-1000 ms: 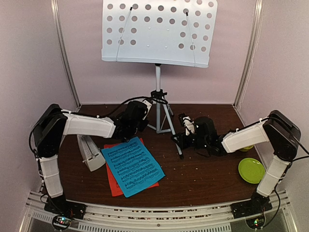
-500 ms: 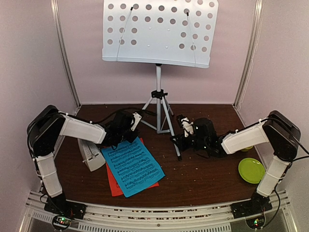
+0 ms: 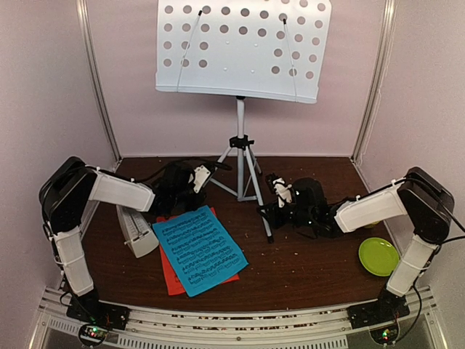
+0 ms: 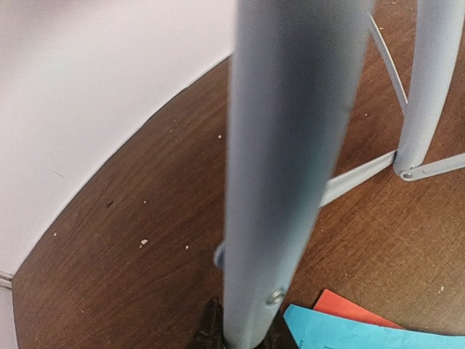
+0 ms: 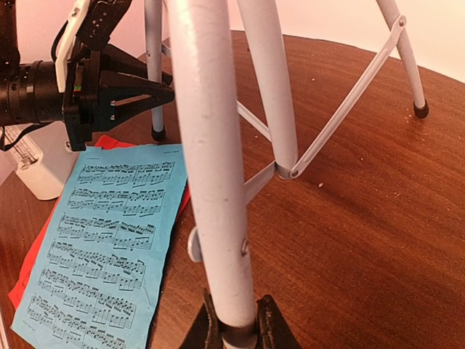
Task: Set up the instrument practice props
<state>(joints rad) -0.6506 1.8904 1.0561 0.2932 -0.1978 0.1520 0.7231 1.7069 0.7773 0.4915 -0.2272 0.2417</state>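
The white perforated music-stand desk (image 3: 243, 47) stands on its grey tripod (image 3: 240, 138) at the back of the table. My left gripper (image 3: 205, 177) is shut on the tripod's left leg (image 4: 290, 145), low down near its foot. My right gripper (image 3: 268, 210) is shut on the near right leg (image 5: 211, 145). The blue music sheet (image 3: 200, 247) lies flat on the red sheet (image 3: 172, 280), in front of the left gripper. The white metronome (image 3: 136, 229) lies on its side left of the sheets.
A lime-green dish (image 3: 378, 256) sits at the right near my right arm's base, and another (image 3: 373, 223) shows partly behind that arm. The third tripod leg's foot (image 5: 420, 110) rests on the brown table. Pink walls close the back and sides.
My left gripper moved down and left from the tripod hub, drawing the left leg outward. The stand desk shifted slightly right. The right arm kept its hold.
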